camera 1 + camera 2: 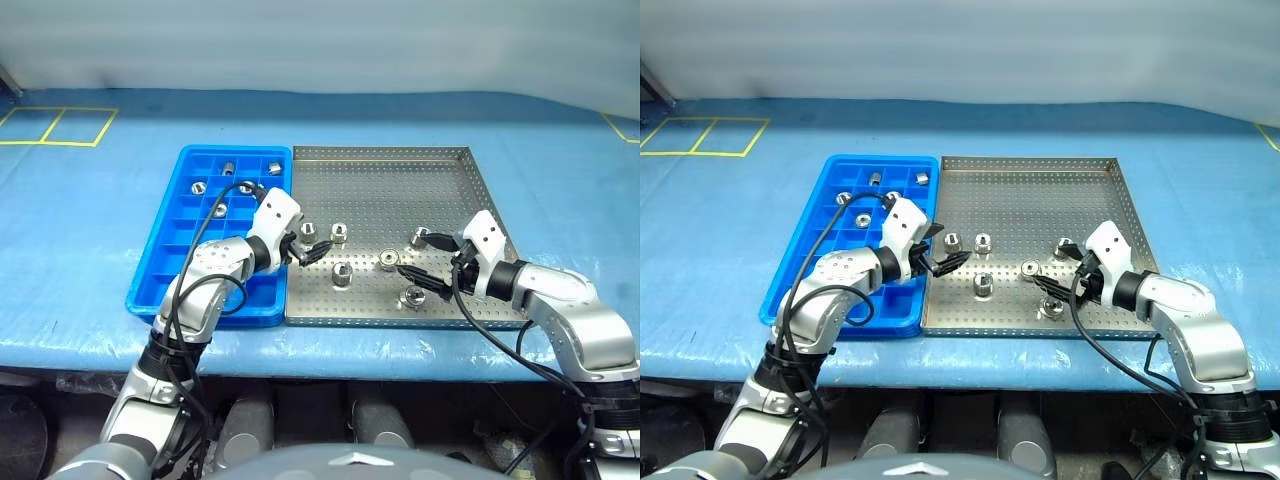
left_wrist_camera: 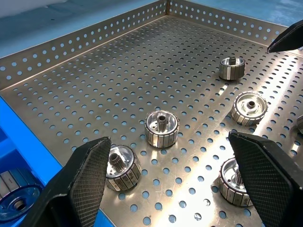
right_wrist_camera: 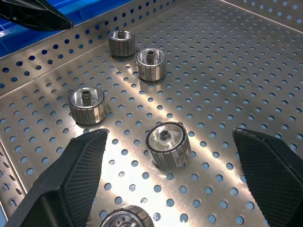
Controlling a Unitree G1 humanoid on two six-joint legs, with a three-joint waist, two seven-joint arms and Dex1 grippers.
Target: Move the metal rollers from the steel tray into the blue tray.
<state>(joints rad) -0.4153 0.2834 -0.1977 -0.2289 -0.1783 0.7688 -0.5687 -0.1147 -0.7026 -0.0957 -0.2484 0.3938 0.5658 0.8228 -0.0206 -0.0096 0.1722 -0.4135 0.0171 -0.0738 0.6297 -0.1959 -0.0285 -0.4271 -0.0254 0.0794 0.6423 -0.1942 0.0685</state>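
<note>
The steel tray [image 1: 400, 180] holds several metal rollers, among them a pair [image 1: 309, 229] [image 1: 339, 232] near its left rim and one [image 1: 389, 259] in the middle. The blue tray [image 1: 180, 270] adjoins it on the left with several rollers [image 1: 220, 211] in its far compartments. My left gripper [image 1: 318, 250] hovers open just inside the steel tray's left rim; the left wrist view shows its fingers [image 2: 80, 189] apart, with two rollers [image 2: 161, 128] [image 2: 122, 168] ahead. My right gripper [image 1: 425, 258] is open at the tray's right. A roller [image 3: 167, 144] lies ahead between its fingers [image 3: 71, 184], untouched.
Both trays rest on a blue table cover [image 1: 80, 230], the steel tray's near rim close to the table's front edge. Yellow tape lines [image 1: 60, 125] mark the far left. The far half of the steel tray [image 1: 380, 175] is bare.
</note>
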